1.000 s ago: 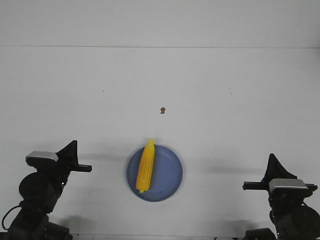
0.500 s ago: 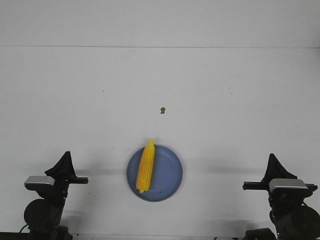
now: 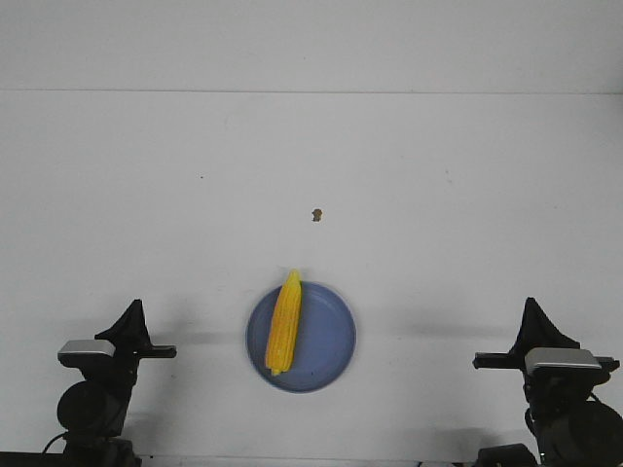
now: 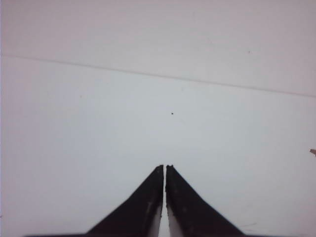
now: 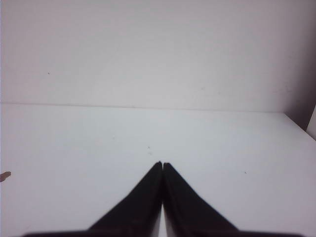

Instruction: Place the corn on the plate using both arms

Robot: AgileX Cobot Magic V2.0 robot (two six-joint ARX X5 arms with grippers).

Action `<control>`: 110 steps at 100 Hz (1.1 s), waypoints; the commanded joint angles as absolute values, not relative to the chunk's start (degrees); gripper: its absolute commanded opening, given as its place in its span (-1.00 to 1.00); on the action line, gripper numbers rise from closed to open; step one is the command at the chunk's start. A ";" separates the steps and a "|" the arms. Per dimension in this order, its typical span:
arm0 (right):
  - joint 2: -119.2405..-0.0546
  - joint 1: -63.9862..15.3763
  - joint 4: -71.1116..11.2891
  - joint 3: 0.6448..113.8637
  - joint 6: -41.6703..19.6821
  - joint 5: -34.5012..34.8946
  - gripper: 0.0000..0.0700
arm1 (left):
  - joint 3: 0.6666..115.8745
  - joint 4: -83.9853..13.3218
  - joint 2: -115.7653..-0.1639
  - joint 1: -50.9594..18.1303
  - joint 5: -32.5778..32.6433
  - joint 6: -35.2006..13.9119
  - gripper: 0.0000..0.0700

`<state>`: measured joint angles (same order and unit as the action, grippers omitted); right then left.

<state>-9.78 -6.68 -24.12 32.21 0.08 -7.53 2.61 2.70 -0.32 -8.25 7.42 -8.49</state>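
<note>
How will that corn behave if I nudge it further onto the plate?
The corn looks rigid and round in section, so a sideways push would likely roll it rather than slide it. Its pointed tip overhangs the far rim of the plate, so it might pivot or tip off there. The plate looks light and could shift too.

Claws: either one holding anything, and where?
Nothing held. Left claw and right claw are both shut on nothing; the corn lies on the plate.
</note>
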 commanded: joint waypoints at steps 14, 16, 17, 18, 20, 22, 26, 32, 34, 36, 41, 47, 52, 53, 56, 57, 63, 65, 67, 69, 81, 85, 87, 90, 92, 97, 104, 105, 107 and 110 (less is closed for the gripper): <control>-9.78 -6.72 -22.76 32.51 0.45 -7.53 -0.99 | 1.08 7.57 -0.16 -8.21 7.49 -8.12 -0.97; -9.78 -6.72 -22.76 32.49 0.45 -7.53 -0.99 | 0.78 8.01 -0.16 -8.21 7.51 -8.14 -0.97; -9.78 -6.72 -22.76 32.49 0.45 -7.53 -0.99 | 0.80 7.92 -0.16 -8.21 7.49 -8.14 -0.97; -9.78 -6.72 -22.76 32.49 0.45 -7.53 -0.99 | 0.80 7.79 -0.16 -8.21 7.51 -8.14 -0.97; -9.78 -6.72 -22.76 32.49 0.45 -7.55 -0.99 | 0.80 7.70 -0.16 -8.21 7.51 -8.21 -0.97; -9.78 -6.72 -22.76 32.49 0.45 -7.53 -0.99 | 0.80 7.68 -0.16 -8.21 7.51 -8.21 -0.97; -9.78 -6.72 -22.76 32.51 0.45 -7.53 -0.99 | 0.80 7.75 -0.16 -8.21 7.49 -8.19 -0.97; -9.78 -6.72 -22.76 32.51 0.45 -7.53 -0.99 | 0.80 7.77 -0.16 -8.21 7.51 -8.23 -0.97; -9.78 -6.72 -22.76 32.51 0.45 -7.53 -0.99 | 0.80 7.75 -0.16 -8.21 7.51 -8.47 -0.97; -9.78 -6.72 -22.76 32.51 0.45 -7.53 -0.99 | 0.80 7.75 -0.16 -8.21 7.49 -8.62 -0.97; -9.78 -6.72 -22.76 32.51 0.45 -7.53 -0.99 | 0.80 7.77 -0.16 -8.21 7.51 -8.60 -0.97; -9.78 -6.72 -22.76 32.51 0.45 -7.53 -0.99 | 0.80 7.68 -0.19 -8.21 7.51 -8.60 -0.97; -9.78 -6.72 -22.76 32.51 0.45 -7.53 -0.99 | 0.80 7.66 -0.19 -8.21 7.51 -8.58 -0.97; -9.78 -6.72 -22.76 32.51 0.45 -7.53 -0.99 | 0.80 7.66 -0.19 -8.21 7.51 -8.60 -0.97; -9.78 -6.72 -22.76 32.51 0.45 -7.53 -0.99 | 0.80 7.66 -0.19 -8.21 7.51 -8.60 -0.97; -9.78 -6.72 -22.76 32.51 0.45 -7.53 -0.99 | 0.80 7.66 -0.19 -8.23 7.51 -8.58 -0.97; -9.78 -6.72 -22.76 32.51 0.45 -7.53 -0.99 | 0.80 7.64 -0.19 -8.21 7.51 -8.60 -0.97; -9.78 -6.72 -22.76 32.51 0.45 -7.53 -0.99 | 0.80 7.66 -0.19 -8.21 7.51 -8.60 -0.97; -9.78 -6.72 -22.76 32.51 0.45 -7.53 -0.99 | 0.80 7.66 -0.19 -8.21 7.51 -8.58 -0.97; -9.78 -6.72 -22.76 32.51 0.45 -7.53 -0.99 | 0.80 7.66 -0.19 -8.21 7.51 -8.60 -0.97; -9.78 -6.72 -22.76 32.51 0.45 -7.53 -0.99 | 0.80 7.66 -0.19 -8.21 7.51 -8.60 -0.97; -9.78 -6.72 -22.76 32.51 0.45 -7.53 -0.99 | 0.80 7.66 -0.19 -8.21 7.51 -8.60 -0.97; -9.78 -6.72 -22.76 32.51 0.45 -7.55 -0.99 | 0.80 7.64 -0.19 -8.21 7.51 -8.58 -0.97; -9.78 -6.72 -22.76 32.51 0.45 -7.53 -0.99 | 0.80 7.66 -0.19 -8.21 7.51 -8.58 -0.97; -9.78 -6.72 -22.76 32.51 0.45 -7.53 -0.99 | 0.80 7.66 -0.19 -8.21 7.51 -8.58 -0.97; -9.78 -6.72 -22.76 32.51 0.45 -7.55 -0.99 | 0.80 7.66 -0.19 -8.21 7.51 -8.58 -0.97; -9.78 -6.72 -22.76 32.51 0.45 -7.53 -0.99 | 0.80 7.66 -0.19 -8.21 7.51 -8.60 -0.97; -9.78 -6.72 -22.76 32.51 0.45 -7.53 -0.99 | 0.80 7.64 -0.19 -8.21 7.51 -8.60 -0.97; -9.78 -6.72 -22.79 32.51 0.45 -7.53 -0.99 | 0.80 7.66 -0.19 -8.21 7.51 -8.60 -0.97; -9.78 -6.72 -22.72 32.51 0.51 -7.55 -0.99 | 0.80 7.66 -0.19 -8.21 7.51 -8.58 -0.97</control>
<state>-9.78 -6.68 -23.49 32.21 0.10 -7.53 1.93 7.03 -0.30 -8.25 7.42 -8.49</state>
